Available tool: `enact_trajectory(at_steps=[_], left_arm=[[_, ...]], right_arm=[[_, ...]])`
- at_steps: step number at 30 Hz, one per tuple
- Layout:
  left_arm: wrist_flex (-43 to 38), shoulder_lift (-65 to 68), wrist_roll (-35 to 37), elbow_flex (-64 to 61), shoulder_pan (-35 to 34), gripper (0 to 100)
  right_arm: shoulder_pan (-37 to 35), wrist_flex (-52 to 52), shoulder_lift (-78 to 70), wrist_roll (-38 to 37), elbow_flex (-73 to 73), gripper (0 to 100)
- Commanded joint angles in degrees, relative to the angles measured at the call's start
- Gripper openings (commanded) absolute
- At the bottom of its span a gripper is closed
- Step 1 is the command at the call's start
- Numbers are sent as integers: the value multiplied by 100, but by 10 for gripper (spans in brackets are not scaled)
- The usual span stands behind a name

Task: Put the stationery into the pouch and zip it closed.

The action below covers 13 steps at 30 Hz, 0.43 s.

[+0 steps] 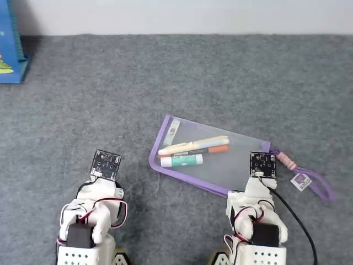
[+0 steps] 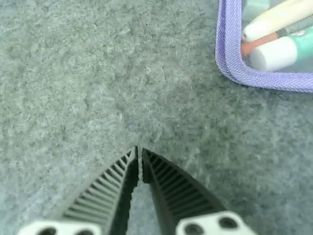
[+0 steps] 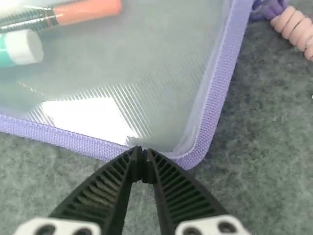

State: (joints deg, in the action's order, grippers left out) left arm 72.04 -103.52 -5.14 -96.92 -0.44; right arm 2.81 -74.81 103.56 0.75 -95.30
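A clear zip pouch [image 1: 237, 160] edged in purple lies flat and slanted on the grey felt counter [image 1: 83, 99], a little right of centre. Inside it, near its left end, lie a cream marker [image 1: 193, 145], an orange-capped pen [image 1: 201, 150] and a green-and-white glue stick [image 1: 182, 160], side by side and touching, with a small pale item [image 1: 172, 131] tucked in the far corner. A pink coiled cord [image 1: 285, 160], a small tag [image 1: 300, 181] and a purple loop [image 1: 322, 190] trail from the pouch's right end.

The right arm [image 1: 256, 221] is at the pouch's near right corner. Its jaws are closed, gripping nothing, tips at the purple edge. The left arm [image 1: 91, 221] is near the pouch's left end, jaws closed and empty over bare felt. A blue box [image 1: 10, 49] sits at the far left edge.
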Motion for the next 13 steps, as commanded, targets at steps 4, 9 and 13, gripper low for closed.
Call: enact_trajectory(at_steps=[4, 9, 13], left_arm=[[26, -88, 44, 48, -9, 12], [26, -88, 44, 48, -9, 12], [26, -88, 44, 48, -9, 12]], right_arm=[[57, -13, 40, 44, -114, 9], [57, -13, 40, 44, -114, 9], [57, -13, 40, 44, -114, 9]])
